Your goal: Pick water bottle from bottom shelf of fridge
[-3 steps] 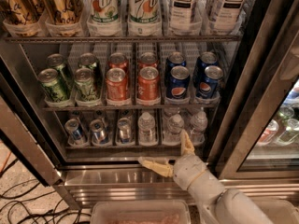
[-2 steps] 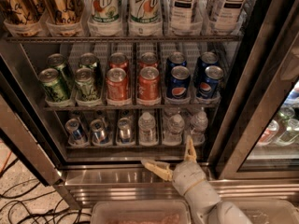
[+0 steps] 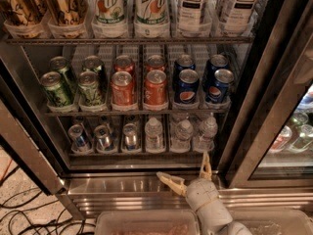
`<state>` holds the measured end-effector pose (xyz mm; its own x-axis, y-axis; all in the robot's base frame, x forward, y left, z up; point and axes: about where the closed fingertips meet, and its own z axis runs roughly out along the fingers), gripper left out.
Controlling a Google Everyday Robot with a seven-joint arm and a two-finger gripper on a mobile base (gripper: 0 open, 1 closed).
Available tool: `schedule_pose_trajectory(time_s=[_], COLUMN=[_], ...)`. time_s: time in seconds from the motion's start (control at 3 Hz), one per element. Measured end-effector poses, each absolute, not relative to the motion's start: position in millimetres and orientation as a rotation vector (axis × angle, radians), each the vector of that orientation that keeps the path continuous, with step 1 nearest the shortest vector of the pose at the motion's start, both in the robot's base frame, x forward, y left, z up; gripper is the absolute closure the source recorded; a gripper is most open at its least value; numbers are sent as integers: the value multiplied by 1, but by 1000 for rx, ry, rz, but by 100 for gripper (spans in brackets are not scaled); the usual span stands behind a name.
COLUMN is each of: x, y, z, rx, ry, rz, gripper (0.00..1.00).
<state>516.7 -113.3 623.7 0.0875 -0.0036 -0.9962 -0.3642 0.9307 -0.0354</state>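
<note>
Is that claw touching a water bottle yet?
Apart. The camera view shows the gripper open below the bottom shelf, at the fridge sill; its upper fingertip ends short of the nearest water bottle.

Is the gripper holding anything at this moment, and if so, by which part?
Nothing is held. The gripper is open and empty, in front of the steel sill of the fridge, below the water bottles on the bottom shelf.

gripper (image 3: 187,173): lower centre-right of frame | fingers (image 3: 169,181): splayed wide apart, tips up-left | arm (image 3: 215,212): rises from bottom edge
</note>
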Motion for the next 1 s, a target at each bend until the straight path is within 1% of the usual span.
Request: schedule_pose_trajectory(time_s=[0.33, 0.67, 1.0], x=[515, 528, 529], y=[-114, -115, -115], z=[623, 617, 617], rx=[-300, -288, -287], ry=[1466, 1459, 1459], rz=[270, 249, 249], gripper=[0, 0, 19])
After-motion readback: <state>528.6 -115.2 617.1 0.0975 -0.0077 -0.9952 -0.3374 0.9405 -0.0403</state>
